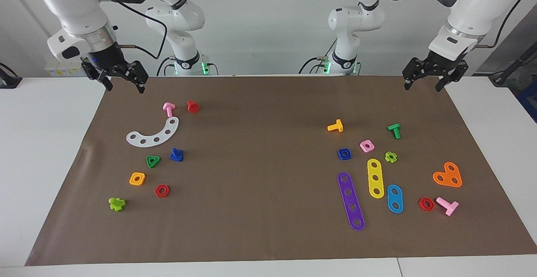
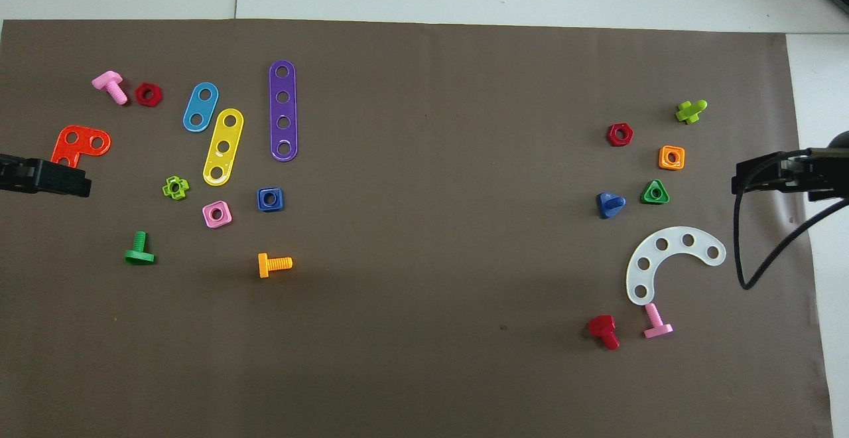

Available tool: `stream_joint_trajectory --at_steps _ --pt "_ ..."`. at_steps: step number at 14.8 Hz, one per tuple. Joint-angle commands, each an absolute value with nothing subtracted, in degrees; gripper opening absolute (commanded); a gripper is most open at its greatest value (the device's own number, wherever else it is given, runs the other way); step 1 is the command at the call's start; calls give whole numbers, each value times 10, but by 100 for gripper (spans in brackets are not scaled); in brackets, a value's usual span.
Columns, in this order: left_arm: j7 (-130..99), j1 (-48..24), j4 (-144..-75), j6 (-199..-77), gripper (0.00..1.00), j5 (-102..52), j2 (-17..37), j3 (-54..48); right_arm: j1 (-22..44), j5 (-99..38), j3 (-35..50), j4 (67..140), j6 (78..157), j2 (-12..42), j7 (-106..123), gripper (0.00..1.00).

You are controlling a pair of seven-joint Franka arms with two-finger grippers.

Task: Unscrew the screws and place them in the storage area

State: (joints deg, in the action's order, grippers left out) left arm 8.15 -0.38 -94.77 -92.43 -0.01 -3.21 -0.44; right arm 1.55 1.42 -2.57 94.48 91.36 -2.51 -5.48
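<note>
The dark-blue screw (image 1: pixel 176 155) (image 2: pixel 609 204) lies loose on the brown mat (image 1: pixel 268 113), the storage area, toward the right arm's end of the table. It sits beside a green triangular nut (image 1: pixel 153 161). My right gripper (image 1: pixel 126 88) (image 2: pixel 746 176) hangs open and empty, raised over the mat's corner by its own base, well away from the screw. My left gripper (image 1: pixel 423 87) (image 2: pixel 73 182) waits open and empty above the mat's corner at its own end.
Around the blue screw lie a white curved strip (image 1: pixel 153 133), an orange square nut (image 1: pixel 137 179), a red hex nut (image 1: pixel 162 191) and pink, red and lime screws. Toward the left arm's end lie coloured strips (image 1: pixel 350 200), a blue square nut (image 1: pixel 344 154) and several other parts.
</note>
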Motion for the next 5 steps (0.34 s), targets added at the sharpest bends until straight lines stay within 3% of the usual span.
stream_joint_trajectory --at_steps 1,5 --pt "84 3 -964 -922 100 -3 -49 -7 12 11 -25 949 914 -28 -47 100" --pt "84 2 -964 -922 100 -3 -49 -7 22 8 -24 943 909 -28 -61 100"
